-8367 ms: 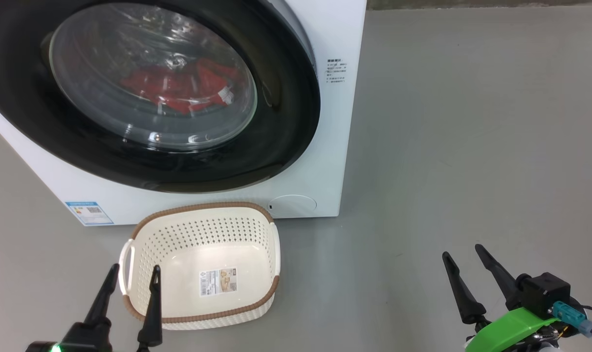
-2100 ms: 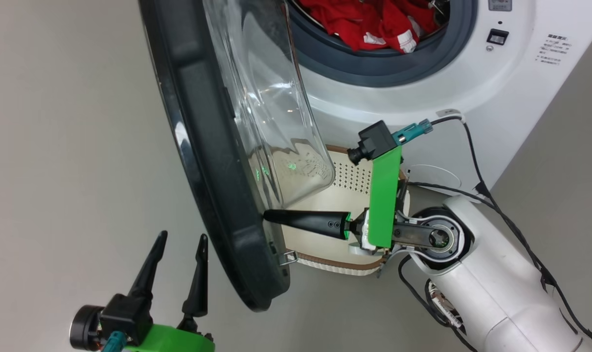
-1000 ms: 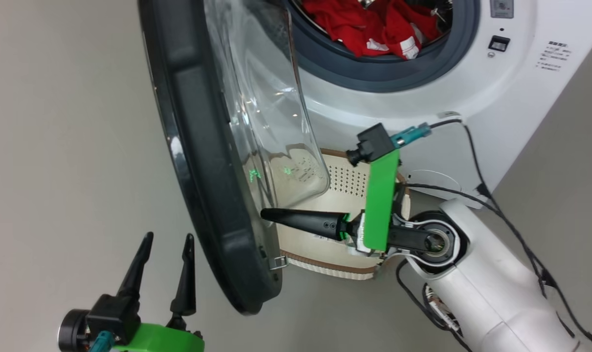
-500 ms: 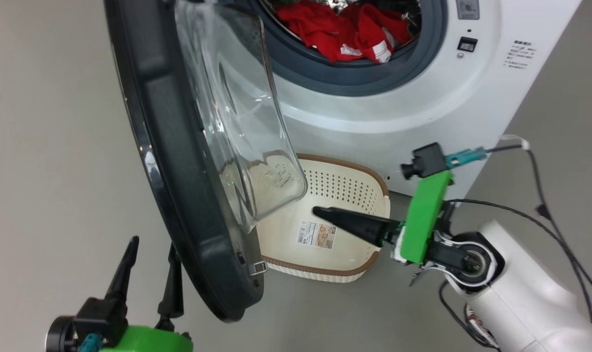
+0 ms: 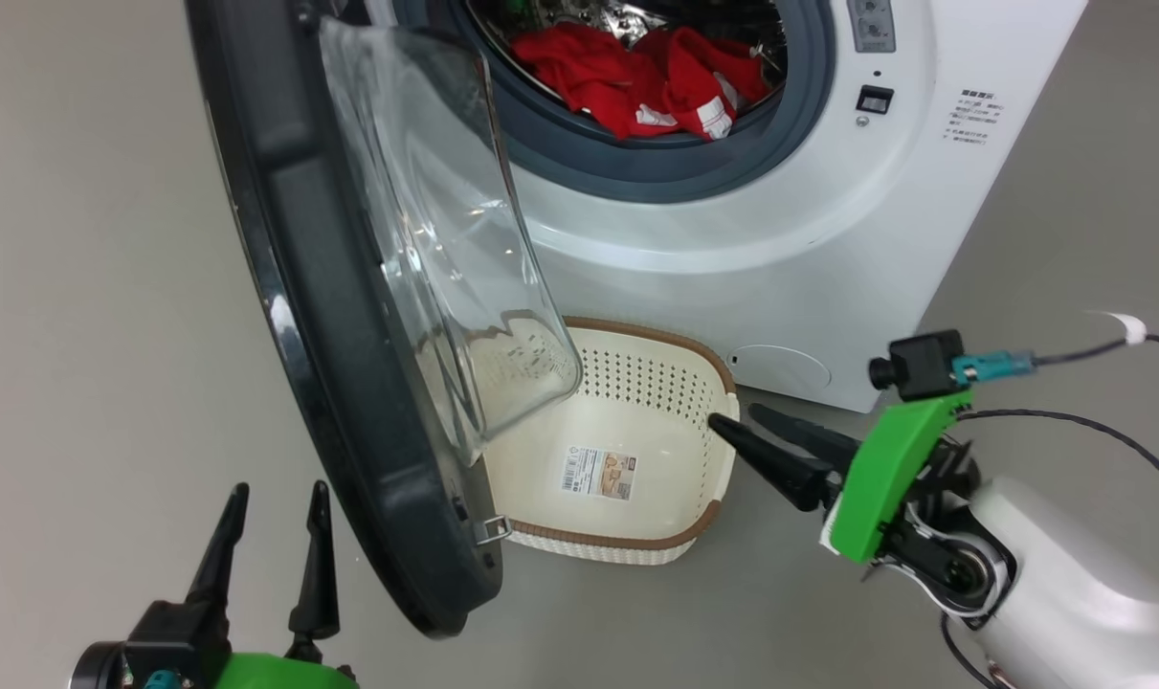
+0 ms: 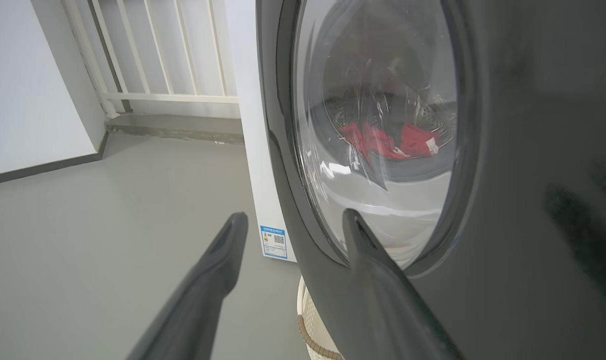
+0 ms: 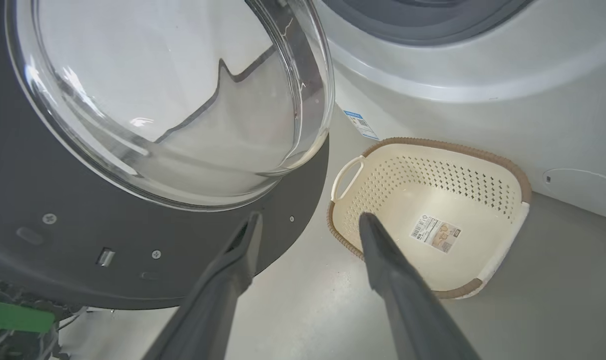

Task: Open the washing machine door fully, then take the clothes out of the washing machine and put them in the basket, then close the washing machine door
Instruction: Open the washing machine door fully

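Basket (image 5: 656, 383), perforated cream plastic, glossy black-rimmed door (image 5: 292, 211) (bulging glass bowl (image 5: 426, 220)), left tool (image 5: 278, 490) and right tool (image 5: 736, 414) spread

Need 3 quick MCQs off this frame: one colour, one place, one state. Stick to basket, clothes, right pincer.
1. What colour is the rim of the basket?
A) blue
B) brown
C) red

2. Where are the clothes?
A) in the basket
B) in the washing machine drum
C) on the floor

3. How is the right pincer?
A) open and empty
B) shut on the clothes
C) shut on the door rim

Answers:
1 B: a brown woven-look band runs round the cream wall.
2 B: the red fabric lies inside the drum opening, and the basket holds no fabric.
3 A: its two fingers stand apart with nothing between them.
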You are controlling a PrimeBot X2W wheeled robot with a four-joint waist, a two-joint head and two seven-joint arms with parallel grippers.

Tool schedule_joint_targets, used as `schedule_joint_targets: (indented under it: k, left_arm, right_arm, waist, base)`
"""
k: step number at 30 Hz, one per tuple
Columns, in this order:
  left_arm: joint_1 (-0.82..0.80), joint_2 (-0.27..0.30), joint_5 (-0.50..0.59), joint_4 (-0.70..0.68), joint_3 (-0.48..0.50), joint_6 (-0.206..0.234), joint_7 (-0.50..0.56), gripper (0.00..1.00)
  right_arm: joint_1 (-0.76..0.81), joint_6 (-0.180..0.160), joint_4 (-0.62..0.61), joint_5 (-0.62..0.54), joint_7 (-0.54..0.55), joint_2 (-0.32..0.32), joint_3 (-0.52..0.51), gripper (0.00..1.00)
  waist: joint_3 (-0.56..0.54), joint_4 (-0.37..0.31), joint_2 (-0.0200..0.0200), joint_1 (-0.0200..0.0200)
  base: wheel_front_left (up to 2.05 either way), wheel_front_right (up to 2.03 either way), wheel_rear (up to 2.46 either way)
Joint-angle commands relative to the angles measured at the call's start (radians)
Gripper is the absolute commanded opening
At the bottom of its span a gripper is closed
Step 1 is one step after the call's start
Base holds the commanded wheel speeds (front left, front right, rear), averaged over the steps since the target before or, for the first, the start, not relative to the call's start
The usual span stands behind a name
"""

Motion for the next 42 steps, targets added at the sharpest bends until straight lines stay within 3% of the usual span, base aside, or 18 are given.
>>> schedule_joint_targets:
  k: [1, 9, 15, 30, 42]
  left_arm:
    - [-0.003, 0.016, 0.009, -0.02, 0.041, -0.006, -0.009, 1.0]
    - [0.0, 0.016, 0.012, -0.018, 0.054, -0.008, -0.009, 1.0]
    - [0.0, 0.016, 0.011, -0.018, 0.061, -0.007, -0.009, 1.0]
    - [-0.005, 0.016, 0.004, -0.016, 0.06, -0.001, -0.009, 1.0]
    - [0.002, 0.016, 0.0, -0.016, 0.054, 0.004, -0.009, 1.0]
  right_arm:
    - [0.021, 0.002, -0.01, -0.025, -0.056, -0.021, 0.03, 1.0]
    - [0.003, 0.002, 0.044, -0.095, -0.303, -0.072, 0.131, 1.0]
    - [-0.026, 0.002, 0.117, -0.189, -0.456, -0.057, 0.177, 1.0]
    - [0.148, 0.002, -0.002, -0.675, -0.459, 0.097, -0.217, 1.0]
    - [0.262, 0.002, -0.019, -0.78, -0.459, 0.13, -0.32, 1.0]
  waist:
    - [-0.005, -0.005, 0.0, 0.0]
    - [-0.008, -0.018, 0.0, 0.0]
    - [-0.007, -0.026, 0.0, 0.0]
    - [-0.006, -0.021, 0.0, 0.0]
    - [-0.009, -0.015, 0.0, 0.0]
  base:
    - [0.0, 0.0, 0.0]
    - [0.0, 0.0, 0.0]
    - [0.0, 0.0, 0.0]
    - [0.0, 0.0, 0.0]
    - [0.0, 0.0, 0.0]
